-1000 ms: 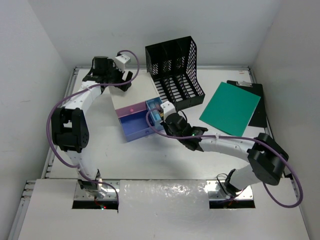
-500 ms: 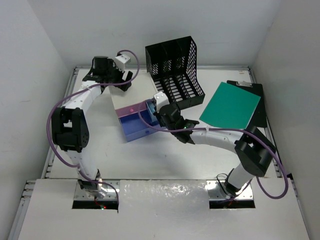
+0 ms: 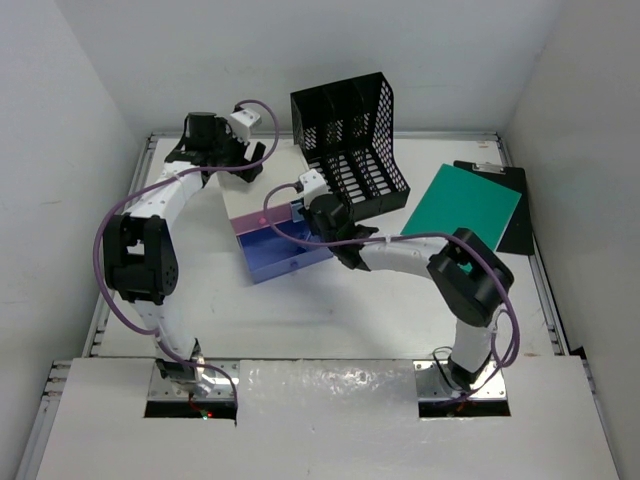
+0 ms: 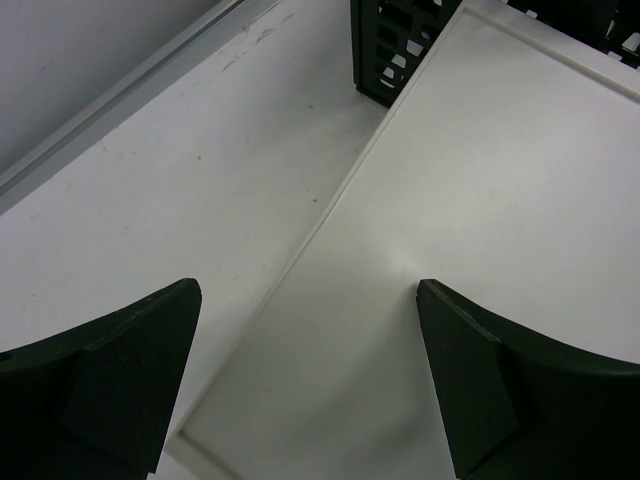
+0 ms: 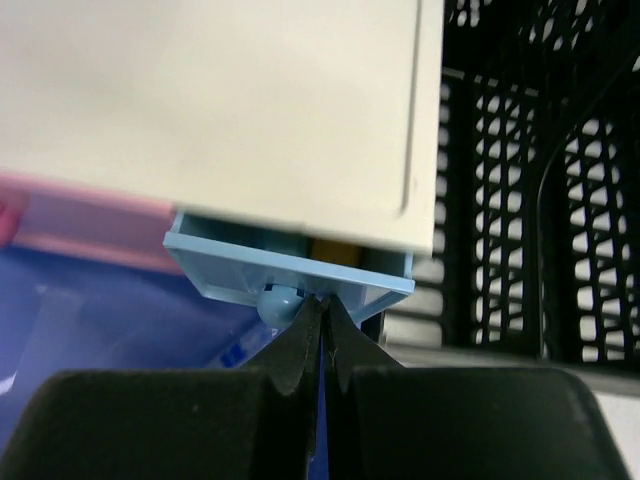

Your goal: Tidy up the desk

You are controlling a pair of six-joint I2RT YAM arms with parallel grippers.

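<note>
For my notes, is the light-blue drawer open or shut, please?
Slightly open: the light-blue drawer juts just past the box's white top, right claw at its knob.

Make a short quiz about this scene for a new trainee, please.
1. True or false: the right claw is shut, with its tips at the front of the light blue drawer.
2. What partly covers the black clipboard? A) a green sheet B) a red cup C) a pair of scissors
3. Fill in: the left claw stands ___ above the edge of the drawer box.

Key: 1 true; 2 A; 3 open.
</note>
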